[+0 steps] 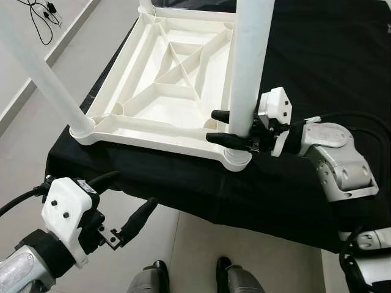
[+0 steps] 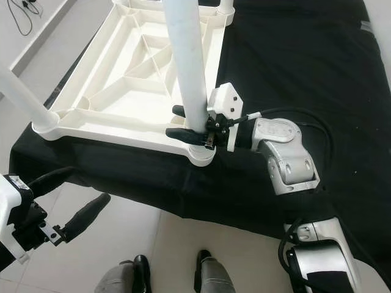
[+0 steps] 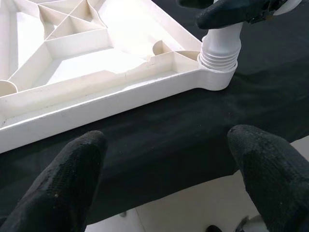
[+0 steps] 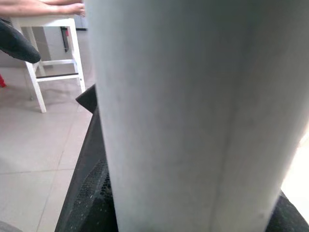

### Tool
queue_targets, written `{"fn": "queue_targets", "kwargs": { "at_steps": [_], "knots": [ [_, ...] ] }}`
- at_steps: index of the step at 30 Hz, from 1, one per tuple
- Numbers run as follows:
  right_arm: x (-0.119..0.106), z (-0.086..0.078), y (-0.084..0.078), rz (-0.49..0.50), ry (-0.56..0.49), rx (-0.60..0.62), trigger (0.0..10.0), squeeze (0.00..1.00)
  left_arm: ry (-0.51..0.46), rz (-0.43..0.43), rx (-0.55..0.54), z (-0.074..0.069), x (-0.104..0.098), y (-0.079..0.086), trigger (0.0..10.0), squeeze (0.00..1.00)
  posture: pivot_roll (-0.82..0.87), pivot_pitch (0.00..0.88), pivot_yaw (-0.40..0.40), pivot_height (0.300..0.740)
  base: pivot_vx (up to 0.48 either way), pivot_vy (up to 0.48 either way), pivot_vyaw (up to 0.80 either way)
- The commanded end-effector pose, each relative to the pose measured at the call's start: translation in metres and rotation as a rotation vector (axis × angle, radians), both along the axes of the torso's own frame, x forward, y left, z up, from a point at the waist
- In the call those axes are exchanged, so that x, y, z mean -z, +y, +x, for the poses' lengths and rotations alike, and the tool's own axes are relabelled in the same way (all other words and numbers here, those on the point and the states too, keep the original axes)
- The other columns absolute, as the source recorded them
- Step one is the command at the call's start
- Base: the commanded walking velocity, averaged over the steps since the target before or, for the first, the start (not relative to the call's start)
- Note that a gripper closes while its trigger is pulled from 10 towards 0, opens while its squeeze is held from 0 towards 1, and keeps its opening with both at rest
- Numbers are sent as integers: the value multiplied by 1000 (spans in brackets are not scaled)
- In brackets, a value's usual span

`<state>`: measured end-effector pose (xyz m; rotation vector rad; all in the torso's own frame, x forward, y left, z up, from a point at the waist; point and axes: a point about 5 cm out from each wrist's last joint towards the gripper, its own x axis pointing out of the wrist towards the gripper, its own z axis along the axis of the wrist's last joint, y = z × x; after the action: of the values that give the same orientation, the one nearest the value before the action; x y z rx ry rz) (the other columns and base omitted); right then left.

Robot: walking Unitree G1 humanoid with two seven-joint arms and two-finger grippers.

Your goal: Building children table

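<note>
Left gripper [image 1: 125,204] — fingers spread, holding nothing, low beside the black cloth's [image 1: 183,183] edge. White table top [image 1: 162,91] — upside down on the cloth. Near-corner leg [image 1: 247,67] — upright in its socket, clamped between the right gripper's [image 1: 220,126] fingers

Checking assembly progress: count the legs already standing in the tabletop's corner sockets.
4 visible: one leg in the near right corner, clasped by the right gripper; one in the near left corner; one at each far corner. The tabletop's far corners are at the top edge of the frame.
</note>
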<state>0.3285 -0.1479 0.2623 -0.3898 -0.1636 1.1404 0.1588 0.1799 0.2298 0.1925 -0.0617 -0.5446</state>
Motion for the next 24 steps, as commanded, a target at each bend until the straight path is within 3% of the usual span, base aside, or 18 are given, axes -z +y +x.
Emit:
{"fn": "queue_targets", "kwargs": {
  "at_steps": [1, 6, 10, 14, 17, 24],
  "knots": [
    [46, 10, -14, -79, 195, 184, 10000, 0, 10, 18, 12, -2, 1, -1, 10000, 0, 61, 369, 2, 740, 0, 0, 0],
    [55, 1, -4, -64, 242, 272, 10000, 0, 9, 19, 9, -3, 0, -1, 10000, 0, 57, 373, 1, 740, 0, 0, 0],
    [68, -15, 4, 11, 296, 477, 10000, 0, 10, 18, 9, -2, 1, 0, 10000, 0, 54, 373, 3, 740, 0, 0, 0],
    [68, -18, 4, 33, 288, 531, 10000, 0, 10, 18, 8, -2, 1, 0, 10000, 0, 51, 370, 2, 740, 0, 0, 0],
    [79, -34, 7, 80, 295, 737, 10000, 0, 10, 17, 6, -1, 1, 1, 10000, 0, 41, 370, 2, 740, 0, 0, 0],
    [79, -48, 16, 158, 315, 913, 10000, 0, 10, 19, 5, 0, 2, 1, 10000, 0, 42, 365, 1, 740, 0, 0, 0]
  ]
}}
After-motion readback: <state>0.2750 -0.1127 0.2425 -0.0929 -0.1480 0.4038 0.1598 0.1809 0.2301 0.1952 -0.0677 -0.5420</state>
